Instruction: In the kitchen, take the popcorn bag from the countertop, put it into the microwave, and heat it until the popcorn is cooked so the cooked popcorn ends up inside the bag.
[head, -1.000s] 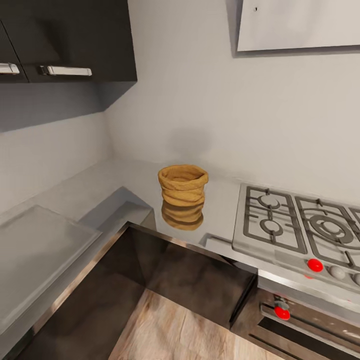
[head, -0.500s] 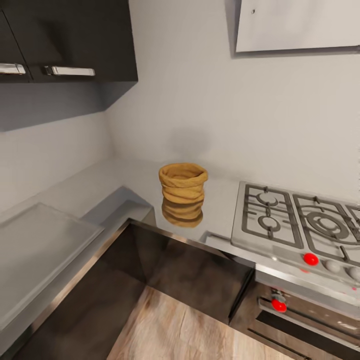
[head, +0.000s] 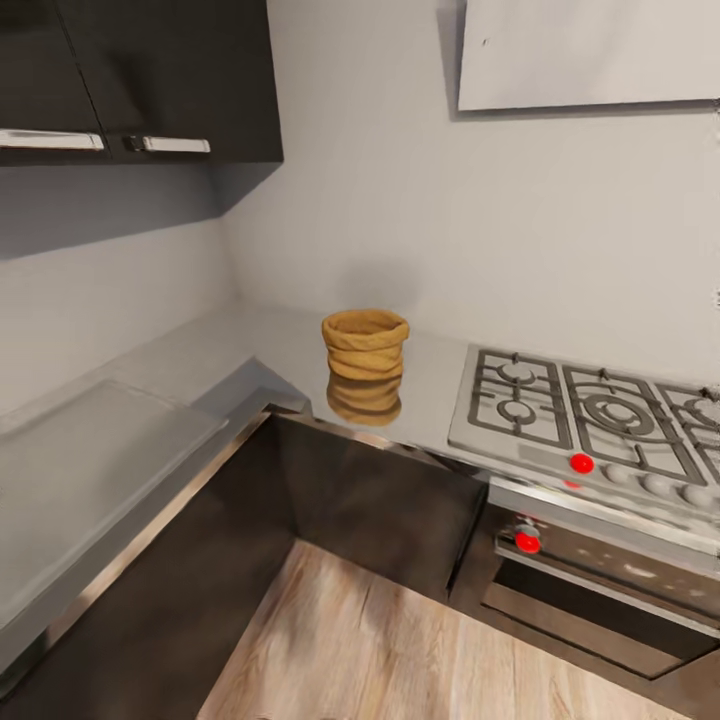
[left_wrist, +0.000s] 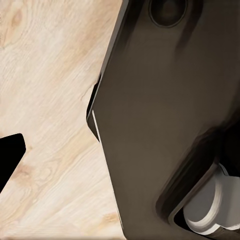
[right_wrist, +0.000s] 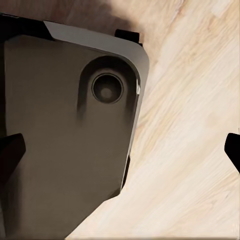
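Note:
The popcorn bag (head: 365, 345), a tan-orange ridged sack, stands upright on the grey countertop (head: 270, 345) near the corner of the walls, its reflection showing beneath it. No popcorn can be made out inside it. The microwave is out of view. In the right wrist view my right gripper (right_wrist: 121, 152) is open, its dark fingertips (right_wrist: 10, 155) far apart over the robot's base and the wood floor. In the left wrist view my left gripper (left_wrist: 120, 160) also looks open, with one fingertip (left_wrist: 7, 160) at the picture's edge and nothing held.
A grey gas hob (head: 580, 410) with red knobs lies right of the bag, over a dark oven (head: 600, 590). Dark cabinet fronts (head: 390, 510) line the corner below the counter. Wall cabinets (head: 150, 80) hang at left, a white hood (head: 590, 50) at right. Wood floor (head: 400, 640) lies in front.
The whole head view has shifted: the camera has pulled back and risen, so the bag and hob look smaller and more floor and oven show. The bag itself has not moved.

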